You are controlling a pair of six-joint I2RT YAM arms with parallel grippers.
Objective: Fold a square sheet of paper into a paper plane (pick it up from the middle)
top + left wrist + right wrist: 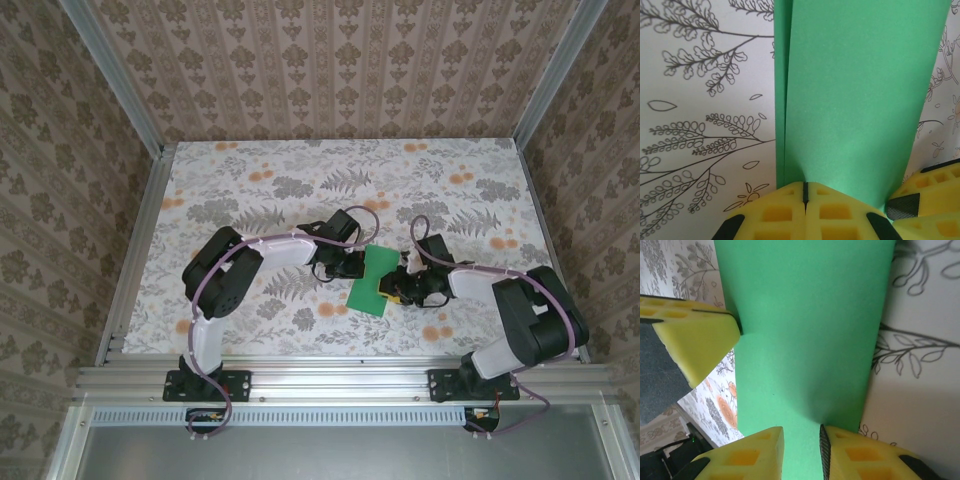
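L gripper (805, 200) is pinching the square sheet of paper (376, 281) at mid-table w/ fingers pressed together; R gripper (801, 450) is prob. pressing on its opposite edge, fingers slightly apart. Floral tabletop (300, 170) is lying open beyond.

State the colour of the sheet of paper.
Plain bright green sheet of paper, clearest in the left wrist view.

Paper (377, 281) between both arms, lying on the table.
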